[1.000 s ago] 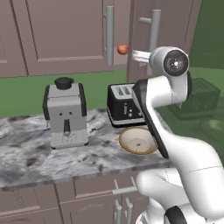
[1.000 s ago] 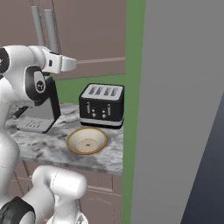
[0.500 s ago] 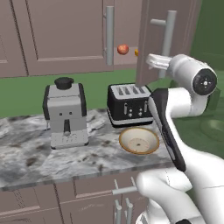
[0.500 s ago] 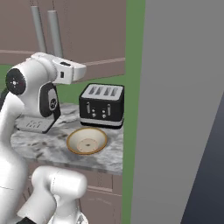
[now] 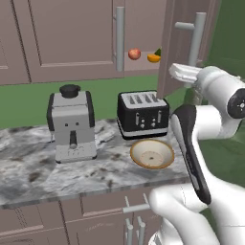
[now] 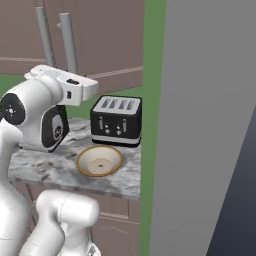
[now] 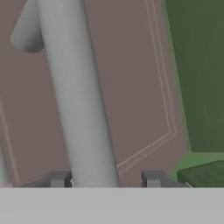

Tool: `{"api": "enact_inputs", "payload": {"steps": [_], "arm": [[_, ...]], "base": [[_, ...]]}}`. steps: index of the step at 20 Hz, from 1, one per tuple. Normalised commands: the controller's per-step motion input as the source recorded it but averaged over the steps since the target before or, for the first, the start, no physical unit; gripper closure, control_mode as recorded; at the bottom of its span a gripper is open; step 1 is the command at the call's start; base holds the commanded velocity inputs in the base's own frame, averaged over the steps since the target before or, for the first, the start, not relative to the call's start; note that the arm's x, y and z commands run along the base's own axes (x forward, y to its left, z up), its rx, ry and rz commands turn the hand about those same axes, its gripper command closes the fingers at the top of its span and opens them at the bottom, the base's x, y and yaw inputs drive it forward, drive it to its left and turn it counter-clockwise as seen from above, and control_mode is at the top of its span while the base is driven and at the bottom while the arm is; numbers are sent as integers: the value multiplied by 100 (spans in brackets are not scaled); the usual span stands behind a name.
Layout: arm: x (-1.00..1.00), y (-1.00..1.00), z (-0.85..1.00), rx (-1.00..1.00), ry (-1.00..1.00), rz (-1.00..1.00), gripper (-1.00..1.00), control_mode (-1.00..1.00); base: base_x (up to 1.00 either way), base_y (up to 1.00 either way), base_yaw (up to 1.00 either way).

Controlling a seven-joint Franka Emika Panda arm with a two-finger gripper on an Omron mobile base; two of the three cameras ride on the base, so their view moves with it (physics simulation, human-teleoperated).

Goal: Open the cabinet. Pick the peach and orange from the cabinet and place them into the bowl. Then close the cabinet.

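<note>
Now the cabinet [image 5: 72, 38] has its right door [image 5: 184, 43] swung out toward the robot, farther than a moment ago, and its long grey handle [image 7: 78, 96] stands up and down. The gripper [image 7: 105, 179] is up by that door; its two tips sit on either side of the handle with a gap on the right, so it has let go a little. Inside, the peach [image 5: 134, 53] sits left of the orange [image 5: 153, 58], which the door edge partly hides. The bowl [image 5: 151, 154] rests on the counter [image 5: 28, 167], just in front of the black toaster [image 5: 142, 114].
</note>
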Motion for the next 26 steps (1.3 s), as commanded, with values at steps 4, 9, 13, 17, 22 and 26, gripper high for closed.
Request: {"api": "enact_inputs", "payload": {"steps": [4,9,13,17,22,26], "arm": [[-100,0,0,2,-1,-14,-100,-100],[-93,4,0,1,0,-18,-100,-100],[-26,55,0,-1,0,-17,-100,-100],[6,83,0,-7,0,-9,-100,-100],[35,73,0,-10,0,-9,-100,-100],[61,41,0,-10,-1,-13,-100,-100]], "base": [[0,0,0],[0,0,0],[0,0,0],[0,0,0],[0,0,0],[0,0,0]]}}
